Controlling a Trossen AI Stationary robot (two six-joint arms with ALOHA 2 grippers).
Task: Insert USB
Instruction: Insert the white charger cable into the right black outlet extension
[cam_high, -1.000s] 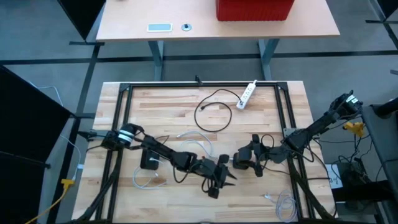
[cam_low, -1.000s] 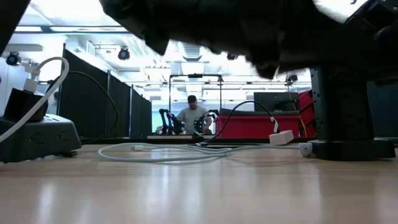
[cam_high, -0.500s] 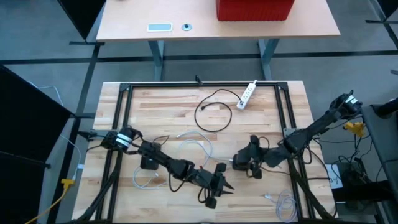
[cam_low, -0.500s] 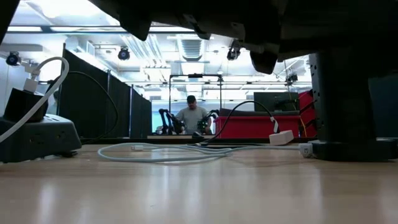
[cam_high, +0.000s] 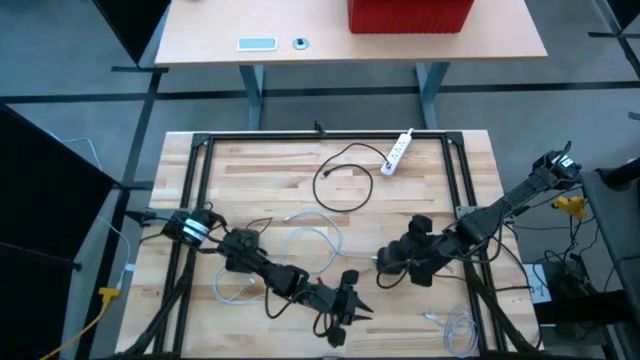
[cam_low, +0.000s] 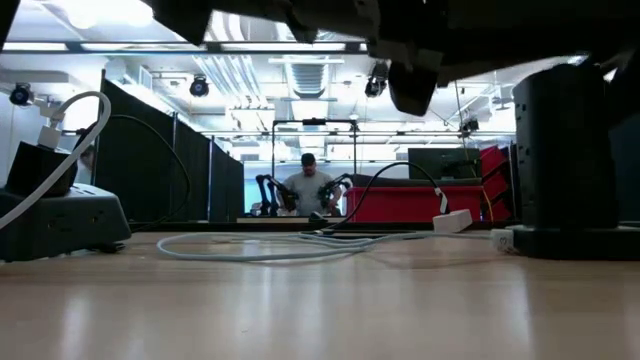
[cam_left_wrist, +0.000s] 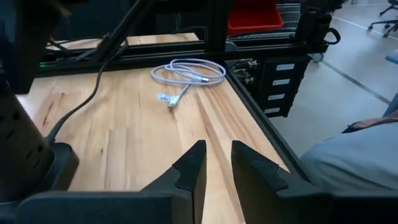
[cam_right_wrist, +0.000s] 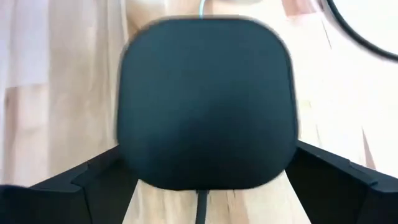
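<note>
- Butcher-block wooden table (cam_high: 260, 170) with a black metal frame (cam_high: 200, 180) round its work area; use the white power strip (cam_high: 399, 151) at the far edge as your landmark.
- Your left gripper (cam_high: 352, 312) sits well nearer the front edge than the strip, towards the front middle of the table. Fingers (cam_left_wrist: 189, 168) stand a narrow gap apart, nothing between them; bare wood shows through the gap in the left wrist view.
- Your right gripper (cam_high: 392, 262) is low over the table, nearer the front than the strip and roughly in line with it. It's opening around a black rounded-square block (cam_right_wrist: 205, 102), which fills the right wrist view between the two fingers (cam_right_wrist: 81, 180). A thin white lead runs off the block's far side.
- Coiled white USB cable (cam_left_wrist: 186, 71) lies flat on the wood by the front right corner of the frame, well apart from the strip and from both grippers; its plug end (cam_left_wrist: 169, 99) points off the coil.
- Looped black cable (cam_high: 345, 180) lies just beside the strip, towards the table middle.
- Loose white cable (cam_high: 310, 235) lies mid-table, between the two arms.
- Low view: a person (cam_low: 308, 185) sits well behind the table.
</note>
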